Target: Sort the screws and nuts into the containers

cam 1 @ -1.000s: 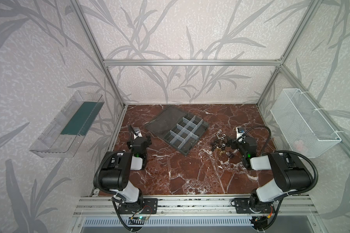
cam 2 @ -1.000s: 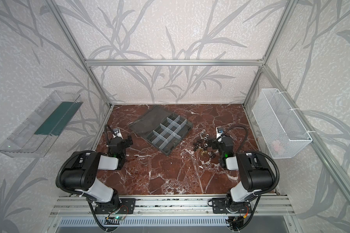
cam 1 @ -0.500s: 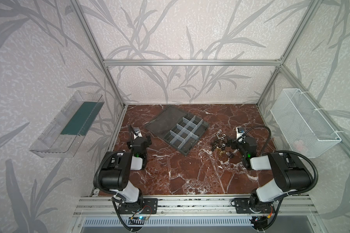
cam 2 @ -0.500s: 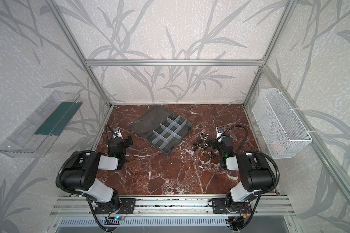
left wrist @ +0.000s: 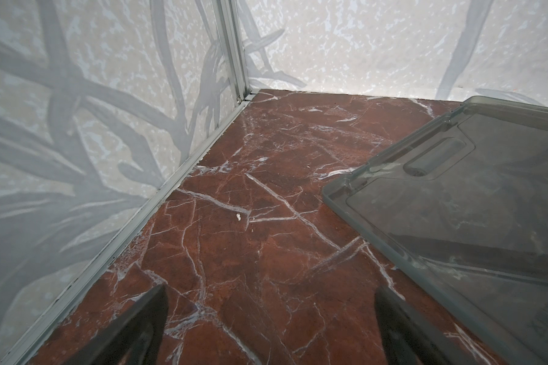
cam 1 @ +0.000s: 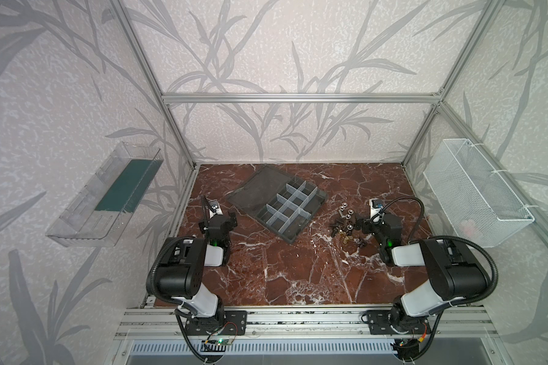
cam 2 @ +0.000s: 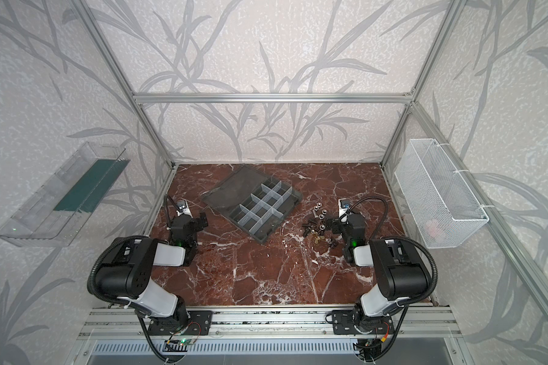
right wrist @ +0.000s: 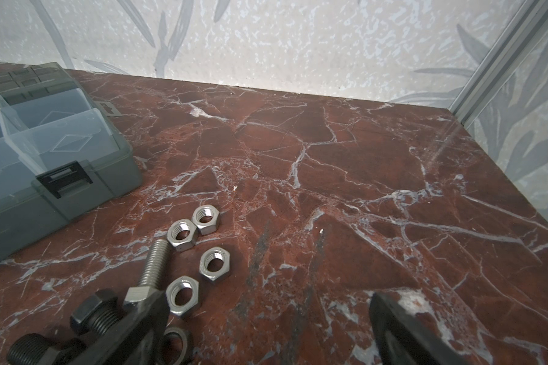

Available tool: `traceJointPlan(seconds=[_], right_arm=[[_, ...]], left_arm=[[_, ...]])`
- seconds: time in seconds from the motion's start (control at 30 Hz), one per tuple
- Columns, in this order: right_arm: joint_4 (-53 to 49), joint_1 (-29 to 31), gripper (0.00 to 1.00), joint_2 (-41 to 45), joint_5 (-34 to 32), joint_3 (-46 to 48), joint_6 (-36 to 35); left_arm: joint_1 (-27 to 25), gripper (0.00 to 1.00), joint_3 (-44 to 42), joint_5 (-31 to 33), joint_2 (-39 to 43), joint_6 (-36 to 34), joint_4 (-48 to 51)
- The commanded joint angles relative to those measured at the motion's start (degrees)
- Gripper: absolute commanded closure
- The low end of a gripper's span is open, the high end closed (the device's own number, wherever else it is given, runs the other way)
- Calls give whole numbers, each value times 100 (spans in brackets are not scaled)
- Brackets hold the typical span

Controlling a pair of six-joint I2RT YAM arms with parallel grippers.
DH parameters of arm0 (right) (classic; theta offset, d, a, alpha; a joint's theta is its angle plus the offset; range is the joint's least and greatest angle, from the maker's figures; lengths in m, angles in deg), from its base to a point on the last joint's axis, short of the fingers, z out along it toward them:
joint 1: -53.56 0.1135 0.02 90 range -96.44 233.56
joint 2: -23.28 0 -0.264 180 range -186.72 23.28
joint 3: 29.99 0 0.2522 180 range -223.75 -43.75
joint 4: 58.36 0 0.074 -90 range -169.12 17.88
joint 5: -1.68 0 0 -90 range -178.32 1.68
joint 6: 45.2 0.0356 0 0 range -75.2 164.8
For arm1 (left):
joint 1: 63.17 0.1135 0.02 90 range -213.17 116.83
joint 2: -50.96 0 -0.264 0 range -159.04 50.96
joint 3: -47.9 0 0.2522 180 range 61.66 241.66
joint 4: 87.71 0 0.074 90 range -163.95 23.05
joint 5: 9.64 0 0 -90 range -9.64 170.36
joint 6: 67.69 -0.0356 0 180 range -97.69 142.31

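Right gripper (right wrist: pixel 266 303): jaws spread wide, nothing between them, low over the marble table (cam 1: pixel 298 268), just beside the loose hardware. One finger (right wrist: pixel 140 319) over the near end of the pile; touching or only above, cannot tell.

Left gripper (left wrist: pixel 271 294): likewise wide and empty, parked at the left beside the flat lid (left wrist: pixel 456 205), well apart from the pile.

Screws (right wrist: pixel 95 313): dark ones lying on their sides by that right finger, plus one silvery hex-head bolt (right wrist: pixel 152 268) pointing toward the box. Nuts (right wrist: pixel 214 264): several silver ones flat on the marble next to the bolt. A few brass-coloured pieces (cam 1: pixel 345 239) at the near edge of the heap in a top view.

Containers (cam 1: pixel 287 207): divided cells of the grey organizer box (right wrist: pixel 76 202), opened out flat, between the two arms and near the pile. Every cell seemingly bare in both top views.

Progress, by judgement: nothing sorted yet. No piece gripped, none in a cell. All picking, carrying and separating left to do; first grasp not yet made.
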Motion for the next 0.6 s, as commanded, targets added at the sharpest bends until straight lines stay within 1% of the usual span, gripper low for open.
traceJointPlan(seconds=[0.0,0.3,0.37,0.47,0.57], right_arm=[[62,8,1,-16,35,-108,-40],[40,7,1,-16,52,-124,-44],[76,8,1,1,45,-94,-48],[-69,12,1,143,-102,-120,21],[-694,8,1,539,-227,-278,50]], left_arm=[[-30,1,56,108,72,26,-85],[-28,1,54,106,71,20,-84],[-30,0,7,23,105,-24,-163],[-105,0,-20,-165,464,-178,68],[-185,0,99,-150,1062,-276,783]])
